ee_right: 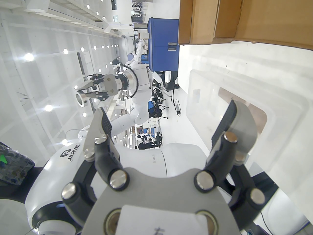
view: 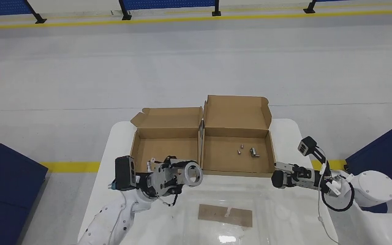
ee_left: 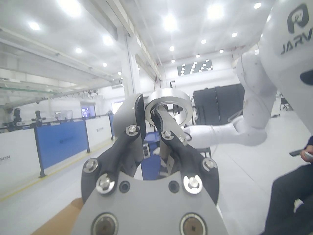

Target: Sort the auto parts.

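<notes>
My left gripper (ee_left: 149,114) is shut on a silver metal ring (ee_left: 168,106), with one finger through its hole and the other against its outer wall. From above, the ring (view: 193,174) hangs just in front of the left cardboard box (view: 164,149). The right wrist view shows the same ring (ee_right: 80,99) farther off, raised in the air. My right gripper (ee_right: 166,121) stands open and holds nothing; it hovers near the front right corner of the right cardboard box (view: 236,160). A few small metal parts (view: 254,152) lie inside that box.
A clear plastic bin (view: 245,229) sits on the white table in front of the boxes, with a brown card (view: 225,215) under it. Both boxes have raised flaps at the back. The table edge (view: 101,184) runs on the left.
</notes>
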